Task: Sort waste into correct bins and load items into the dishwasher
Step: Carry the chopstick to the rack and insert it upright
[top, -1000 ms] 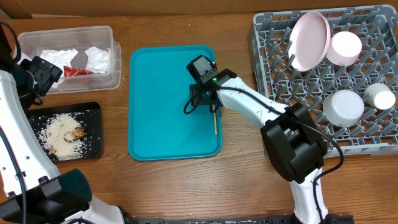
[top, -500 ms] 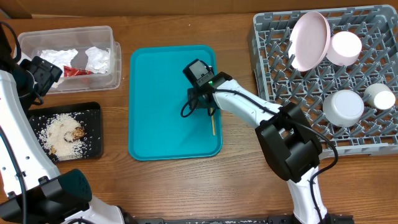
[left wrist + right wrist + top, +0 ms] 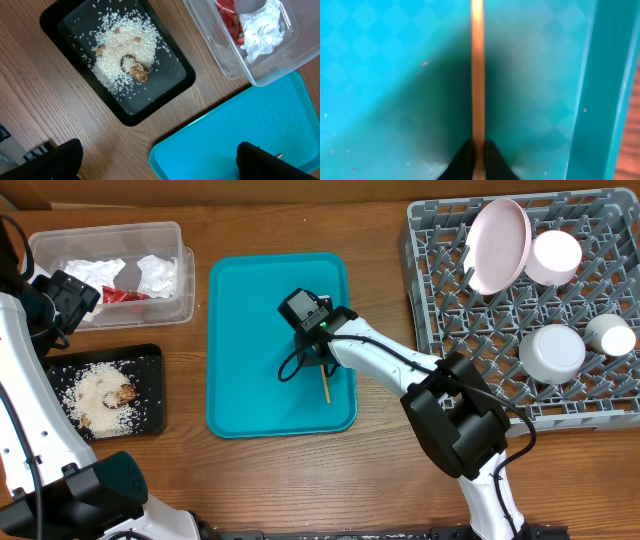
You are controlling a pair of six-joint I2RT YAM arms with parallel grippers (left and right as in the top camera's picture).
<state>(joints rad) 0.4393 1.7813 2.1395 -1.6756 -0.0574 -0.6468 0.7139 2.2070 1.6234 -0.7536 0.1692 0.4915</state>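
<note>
A thin wooden stick (image 3: 323,385) lies lengthwise on the teal tray (image 3: 250,310), and my right gripper (image 3: 316,362) is shut on its far end. In the right wrist view the stick (image 3: 477,70) runs straight up from between the closed tips of the right gripper (image 3: 477,157). My left gripper (image 3: 160,165) stands wide open, holding nothing, over the left side of the table beside the black tray (image 3: 60,22) of rice (image 3: 122,50). The clear tub (image 3: 185,295) holds crumpled napkins (image 3: 155,275) and a red scrap (image 3: 125,293). The grey dish rack (image 3: 440,310) holds the large plate (image 3: 498,245), a pink cup (image 3: 553,257), a bowl (image 3: 552,352) and a cup (image 3: 609,335).
The black tray (image 3: 150,415) sits at the front left, just left of the teal tray. The tray's raised right rim (image 3: 600,90) runs close beside the stick. Bare wooden table (image 3: 380,300) separates the teal tray from the rack.
My right gripper has closed on the stick and shifted left and toward the table front, the stick moving with it. The left arm has stayed put.
</note>
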